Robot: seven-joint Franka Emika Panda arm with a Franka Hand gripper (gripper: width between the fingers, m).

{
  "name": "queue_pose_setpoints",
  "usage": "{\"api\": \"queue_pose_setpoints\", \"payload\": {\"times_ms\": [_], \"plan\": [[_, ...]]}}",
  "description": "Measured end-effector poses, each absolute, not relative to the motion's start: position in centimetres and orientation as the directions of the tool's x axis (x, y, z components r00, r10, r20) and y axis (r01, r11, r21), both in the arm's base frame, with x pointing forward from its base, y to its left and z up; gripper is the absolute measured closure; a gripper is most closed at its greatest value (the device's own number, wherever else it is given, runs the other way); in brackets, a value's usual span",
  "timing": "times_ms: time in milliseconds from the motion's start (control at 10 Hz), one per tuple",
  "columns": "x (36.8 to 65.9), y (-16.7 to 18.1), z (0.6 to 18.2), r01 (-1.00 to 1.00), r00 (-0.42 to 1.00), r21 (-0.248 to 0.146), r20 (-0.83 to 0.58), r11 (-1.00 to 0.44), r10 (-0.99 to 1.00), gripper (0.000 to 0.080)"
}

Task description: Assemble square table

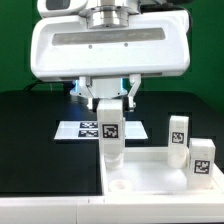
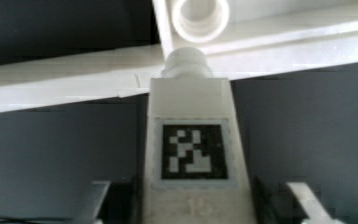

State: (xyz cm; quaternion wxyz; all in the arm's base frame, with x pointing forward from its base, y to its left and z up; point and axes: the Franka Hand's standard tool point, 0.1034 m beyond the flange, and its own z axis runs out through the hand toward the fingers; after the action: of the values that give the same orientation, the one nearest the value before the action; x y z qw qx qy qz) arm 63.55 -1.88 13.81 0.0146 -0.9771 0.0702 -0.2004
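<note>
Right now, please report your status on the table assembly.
Gripper jaws shut on leg, held upright. Leg tip above slab corner. Two legs standing in slab's right corners. Nothing in the way.

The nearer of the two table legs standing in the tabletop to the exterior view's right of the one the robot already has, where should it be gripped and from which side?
Grip the nearer leg in the tabletop across its upper block, coming straight down from above. It stands upright with its top free, and its flat opposite sides suit the gripper, which holds the gripped leg that way.

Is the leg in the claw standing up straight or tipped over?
Upright. The leg hangs straight down from the claw, its end above the tabletop.
</note>
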Motion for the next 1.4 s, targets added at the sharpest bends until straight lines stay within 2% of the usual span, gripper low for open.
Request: {"api": "queue_pose_setpoints", "payload": {"times_ms": [200, 400, 700, 1400], "plan": [[63.5, -2.0, 13.8, -0.134, 0.909, -0.057, 0.390, -0.989, -0.145, 0.0514], [63.3, -2.6, 13.4, -0.138, 0.871, -0.007, 0.476, -0.990, -0.124, 0.0514], [63.0, -2.4, 12.4, -0.139, 0.860, 0.014, 0.497, -0.990, -0.114, 0.0514], [62.3, -0.4, 10.4, -0.135, 0.875, 0.001, 0.470, -0.991, -0.119, 0.0514]]}}
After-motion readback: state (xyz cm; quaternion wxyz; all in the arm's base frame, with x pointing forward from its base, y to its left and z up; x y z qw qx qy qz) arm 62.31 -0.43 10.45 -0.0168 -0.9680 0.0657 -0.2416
